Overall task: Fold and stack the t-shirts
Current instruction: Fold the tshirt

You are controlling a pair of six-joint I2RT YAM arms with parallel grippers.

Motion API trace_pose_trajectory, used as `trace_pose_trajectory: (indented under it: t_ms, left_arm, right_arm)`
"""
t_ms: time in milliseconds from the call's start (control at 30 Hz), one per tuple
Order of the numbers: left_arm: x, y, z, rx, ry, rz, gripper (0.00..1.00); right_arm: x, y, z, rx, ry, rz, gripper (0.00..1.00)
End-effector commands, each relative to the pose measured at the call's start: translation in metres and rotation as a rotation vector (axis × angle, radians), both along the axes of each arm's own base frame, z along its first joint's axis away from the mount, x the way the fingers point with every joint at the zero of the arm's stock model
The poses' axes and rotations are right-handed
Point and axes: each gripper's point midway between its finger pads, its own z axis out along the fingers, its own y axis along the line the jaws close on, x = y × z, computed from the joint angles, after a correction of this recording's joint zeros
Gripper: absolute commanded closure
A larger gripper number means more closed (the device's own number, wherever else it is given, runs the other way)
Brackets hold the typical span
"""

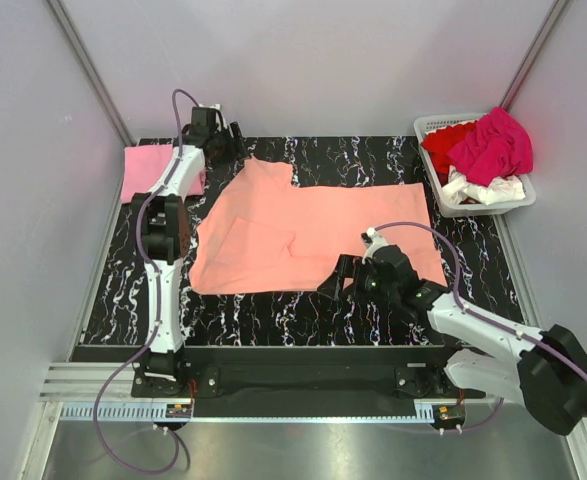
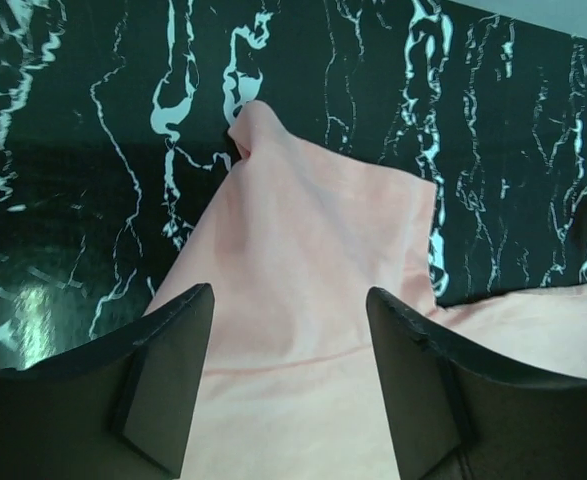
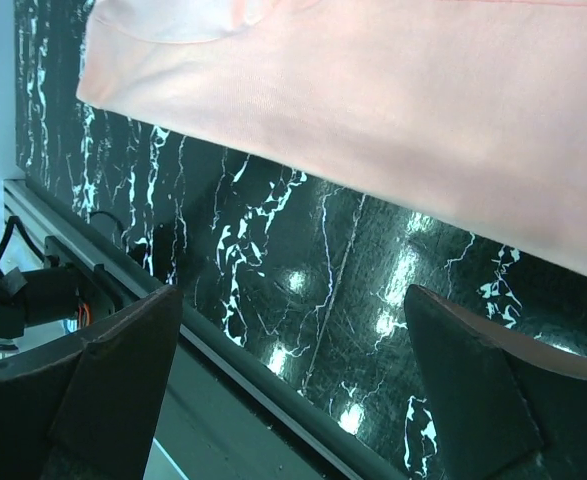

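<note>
A: Where does the salmon-orange t-shirt (image 1: 303, 235) lie?

B: It is spread flat across the middle of the black marbled worktop (image 1: 263, 310), with one sleeve (image 2: 313, 200) pointing to the far side. A crease runs through its middle. Which face is up cannot be told.

A: And the left hand (image 2: 291, 295)?

B: It hangs over that sleeve, at the shirt's far left corner. Its fingers stand apart with only cloth showing between them, and nothing is pinched. The wrist view cuts the fingers off at their roots. Whether their tips touch the cloth cannot be told.

A: The right hand (image 3: 293, 295)?

B: It is just off the shirt's near edge, spread wide over bare worktop and holding nothing. From overhead it is a dark shape against the dark top and hard to read. The wrist view shows the gap plainly, with the shirt's hem running beyond the fingertips.

A: Any other shirts?

B: A light pink t-shirt (image 1: 145, 165) lies to the left of the salmon one, at the worktop's edge. The left arm crosses its right side and hides part of it. To the right of the salmon shirt and farther back stands a white slatted basket (image 1: 493, 207). A magenta shirt (image 1: 493, 145) is heaped on top, a red shirt (image 1: 441, 145) lies beside it, and a white shirt (image 1: 478, 188) sits beneath them, mostly buried. They are crumpled together, so the garments there cannot be counted.
</note>
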Motion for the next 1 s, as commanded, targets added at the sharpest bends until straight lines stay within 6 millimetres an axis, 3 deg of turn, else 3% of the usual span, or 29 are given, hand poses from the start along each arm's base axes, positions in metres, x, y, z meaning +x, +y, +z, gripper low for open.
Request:
trace_pose_trajectory:
  t_ms: [0, 100, 333, 567, 633, 767, 967]
  left_arm:
    - [0.024, -0.018, 0.021, -0.118, -0.088, -0.055, 0.32]
    - [0.033, -0.024, -0.014, -0.174, -0.051, -0.028, 0.33]
    - [0.050, -0.030, -0.049, -0.248, -0.030, 0.016, 0.36]
    - [0.054, -0.024, -0.048, -0.279, -0.052, 0.036, 0.36]
    - [0.058, -0.015, -0.026, -0.255, -0.111, 0.056, 0.36]
    - [0.063, -0.004, -0.014, -0.200, -0.157, 0.066, 0.34]
    - [0.070, -0.001, -0.037, -0.183, -0.138, 0.078, 0.35]
  right_arm:
    - [0.012, 0.018, 0.019, 0.058, -0.046, 0.032, 0.00]
    - [0.013, 0.018, 0.019, 0.058, -0.057, 0.036, 0.00]
    - [0.015, 0.017, 0.016, 0.064, -0.048, 0.035, 0.00]
    - [0.017, 0.016, 0.015, 0.081, -0.037, 0.038, 0.00]
    - [0.017, 0.016, 0.014, 0.083, -0.032, 0.038, 0.00]
    - [0.019, 0.016, 0.014, 0.095, -0.030, 0.044, 0.00]
    - [0.020, 0.015, 0.013, 0.112, -0.018, 0.047, 0.00]
